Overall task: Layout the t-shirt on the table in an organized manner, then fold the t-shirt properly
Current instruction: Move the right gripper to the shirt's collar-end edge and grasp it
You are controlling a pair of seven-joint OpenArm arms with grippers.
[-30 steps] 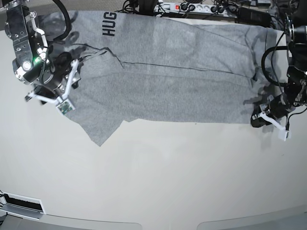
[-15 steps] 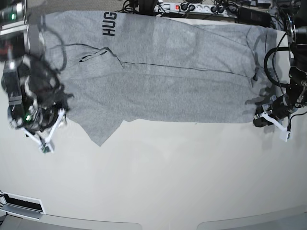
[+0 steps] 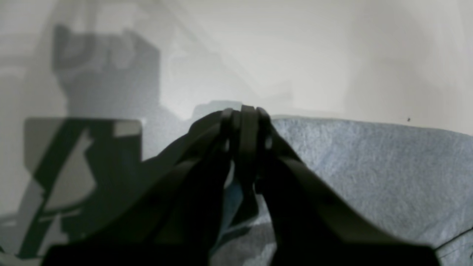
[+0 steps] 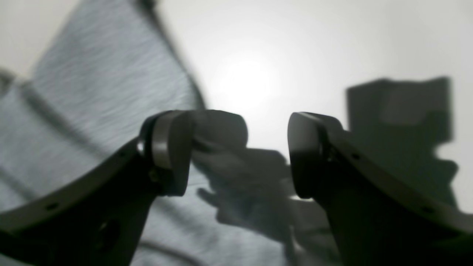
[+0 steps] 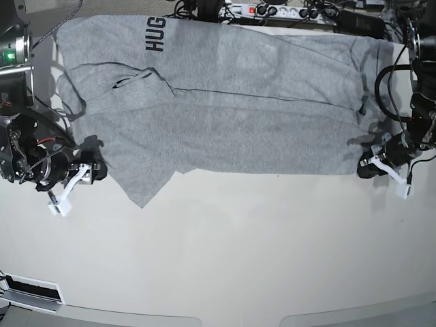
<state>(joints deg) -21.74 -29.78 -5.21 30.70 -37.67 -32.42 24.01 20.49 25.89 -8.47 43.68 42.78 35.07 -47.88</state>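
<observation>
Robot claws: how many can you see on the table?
2. The right gripper is open beside the t-shirt's sleeve end; the left gripper is shut at the shirt's opposite end.

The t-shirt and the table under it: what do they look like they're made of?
The t-shirt looks like soft knit cotton jersey: flecked heather grey, matte, creasing loosely, with black printed letters. The table seems to be a hard, smooth off-white top, perhaps laminate or painted board: it shows a light sheen and faint reflections.

Black block letters reading "HUG" run sideways on the grey t-shirt [image 5: 225, 116] near its far edge. No other lettering is legible.
</observation>
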